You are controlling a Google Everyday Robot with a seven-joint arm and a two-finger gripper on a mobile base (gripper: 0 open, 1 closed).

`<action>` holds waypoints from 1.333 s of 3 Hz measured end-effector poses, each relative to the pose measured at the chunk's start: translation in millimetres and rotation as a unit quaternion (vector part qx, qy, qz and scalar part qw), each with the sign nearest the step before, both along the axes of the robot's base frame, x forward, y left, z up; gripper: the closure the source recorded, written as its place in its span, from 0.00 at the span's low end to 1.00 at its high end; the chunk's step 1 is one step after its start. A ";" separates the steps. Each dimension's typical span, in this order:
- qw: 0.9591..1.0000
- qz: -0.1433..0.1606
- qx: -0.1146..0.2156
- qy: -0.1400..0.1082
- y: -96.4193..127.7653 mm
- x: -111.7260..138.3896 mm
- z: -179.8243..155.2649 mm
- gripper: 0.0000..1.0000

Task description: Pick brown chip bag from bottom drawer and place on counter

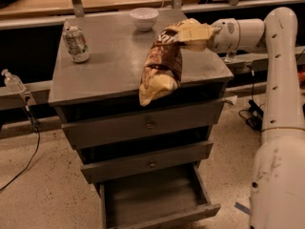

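Observation:
The brown chip bag (163,67) hangs from my gripper (199,33), which is shut on its top end. The bag dangles over the counter (114,56), its lower pale-yellow end at the counter's front edge. The gripper is above the counter's right side, with the white arm (281,104) coming in from the right. The bottom drawer (157,199) stands pulled out below, and I see nothing inside it.
A silver soda can (76,43) stands at the counter's back left and a white bowl (144,18) at its back middle. Two upper drawers with small knobs (150,125) are partly open. A bottle (13,82) and cables are on the left, wooden tabletops behind.

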State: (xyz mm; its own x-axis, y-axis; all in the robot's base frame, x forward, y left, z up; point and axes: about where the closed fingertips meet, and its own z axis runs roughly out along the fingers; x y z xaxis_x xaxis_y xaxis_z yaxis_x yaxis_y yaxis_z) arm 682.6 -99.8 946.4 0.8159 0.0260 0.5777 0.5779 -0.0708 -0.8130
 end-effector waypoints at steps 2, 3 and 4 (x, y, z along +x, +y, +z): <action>0.996 -0.083 0.043 -0.004 -19.9 56.9 8.0 0.90; 0.995 -0.086 0.047 -0.004 -14.7 61.1 10.5 0.58; 0.995 -0.086 0.049 -0.004 -11.4 62.9 11.2 0.36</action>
